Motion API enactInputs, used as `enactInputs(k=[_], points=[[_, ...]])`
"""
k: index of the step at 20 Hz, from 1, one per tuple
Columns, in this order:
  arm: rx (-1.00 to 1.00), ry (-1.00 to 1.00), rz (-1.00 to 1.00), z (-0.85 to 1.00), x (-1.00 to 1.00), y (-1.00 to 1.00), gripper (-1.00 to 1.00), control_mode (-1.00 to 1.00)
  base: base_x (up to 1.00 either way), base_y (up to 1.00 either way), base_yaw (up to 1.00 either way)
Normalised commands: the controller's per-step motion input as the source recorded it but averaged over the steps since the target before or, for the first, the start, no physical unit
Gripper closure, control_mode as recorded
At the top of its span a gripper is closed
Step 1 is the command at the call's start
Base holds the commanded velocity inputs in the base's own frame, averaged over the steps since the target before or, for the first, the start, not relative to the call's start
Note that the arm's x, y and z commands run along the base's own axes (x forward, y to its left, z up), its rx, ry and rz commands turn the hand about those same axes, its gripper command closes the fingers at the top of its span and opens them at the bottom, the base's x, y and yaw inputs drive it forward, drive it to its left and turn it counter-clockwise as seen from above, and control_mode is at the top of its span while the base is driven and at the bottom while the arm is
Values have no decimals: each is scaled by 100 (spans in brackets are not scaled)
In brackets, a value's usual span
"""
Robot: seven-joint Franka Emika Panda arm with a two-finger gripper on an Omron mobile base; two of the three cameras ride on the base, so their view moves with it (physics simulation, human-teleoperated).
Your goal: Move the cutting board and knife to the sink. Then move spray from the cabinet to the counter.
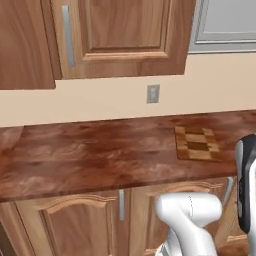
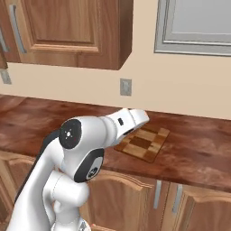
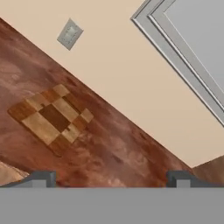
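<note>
Wall outlet on beige wall; wooden upper cabinets; grey window frame.

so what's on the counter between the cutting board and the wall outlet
Nothing: in the hand view only bare counter and plain wall separate the cutting board from the outlet.
</note>
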Motion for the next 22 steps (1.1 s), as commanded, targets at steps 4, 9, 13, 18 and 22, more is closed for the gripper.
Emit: enactInputs(k=[4,9,13,18,22], points=[[0,0,0,0,0,0,-100,100,78,0,-6],[0,0,0,0,0,0,-100,100,78,-9,-2],[0,0,0,0,0,0,-100,100,58,-36,0],[0,0,0,0,0,0,-100,100,18,-55,0],[0,0,0,0,0,0,-100,100,2,-38,0]])
